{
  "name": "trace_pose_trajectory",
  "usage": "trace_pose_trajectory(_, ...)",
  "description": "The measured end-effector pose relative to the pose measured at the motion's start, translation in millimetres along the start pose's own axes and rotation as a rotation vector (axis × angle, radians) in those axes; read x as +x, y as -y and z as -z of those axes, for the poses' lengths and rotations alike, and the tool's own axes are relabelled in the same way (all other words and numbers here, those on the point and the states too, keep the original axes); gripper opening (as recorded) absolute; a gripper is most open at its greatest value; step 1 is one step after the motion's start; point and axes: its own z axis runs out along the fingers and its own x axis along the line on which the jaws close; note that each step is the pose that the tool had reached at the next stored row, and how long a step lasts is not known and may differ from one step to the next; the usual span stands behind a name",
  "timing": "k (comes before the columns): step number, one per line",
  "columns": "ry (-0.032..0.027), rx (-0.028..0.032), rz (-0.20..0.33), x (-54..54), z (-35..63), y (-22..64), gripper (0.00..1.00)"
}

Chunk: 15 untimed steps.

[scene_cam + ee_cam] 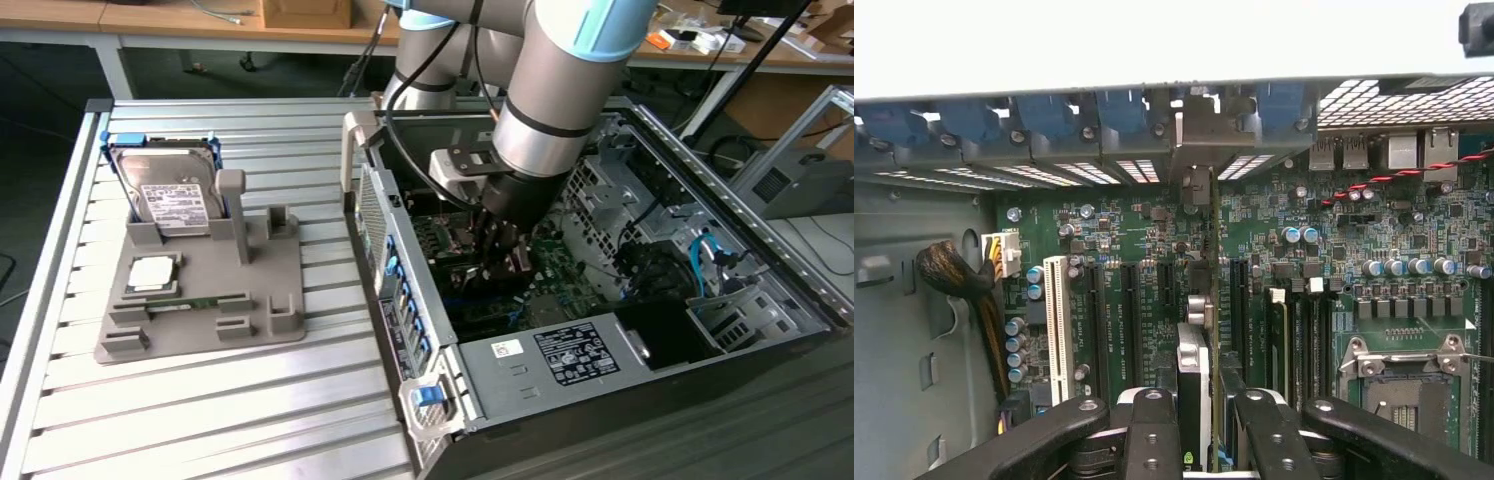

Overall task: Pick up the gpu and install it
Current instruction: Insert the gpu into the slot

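Note:
In the wrist view the gpu (1193, 375) is seen edge-on, a thin dark card with a silver part, running from between my fingers toward the case's rear slot openings. Its far end reaches a metal bracket (1195, 185) by the rear wall. My gripper (1204, 440) is shut on the card, with one black finger (1152, 430) on each side. The card stands over the long black slots of the green motherboard (1134, 250); I cannot tell whether it is seated. In the exterior view my gripper (507, 250) is down inside the open computer case (400, 290).
On the slatted table at the exterior view's left, a grey fixture (200, 300) holds a hard drive (174, 200) and a square CPU chip (151, 272). Inside the case are a power supply (574, 355), a white slot (1057, 320), a cable bundle (954, 275) and a CPU socket (1399, 375).

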Motion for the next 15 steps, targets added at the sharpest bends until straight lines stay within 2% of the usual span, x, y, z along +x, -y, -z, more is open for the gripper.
trace_pose_trajectory(6,0.0005,0.0000,0.000,0.0,0.0,0.0,0.27)
trace_pose_trajectory(8,0.0043,0.0000,-0.001,-0.1,-0.2,-0.1,0.27)
trace_pose_trajectory(15,0.0044,-0.0002,-0.001,-0.8,-0.3,0.0,0.27)
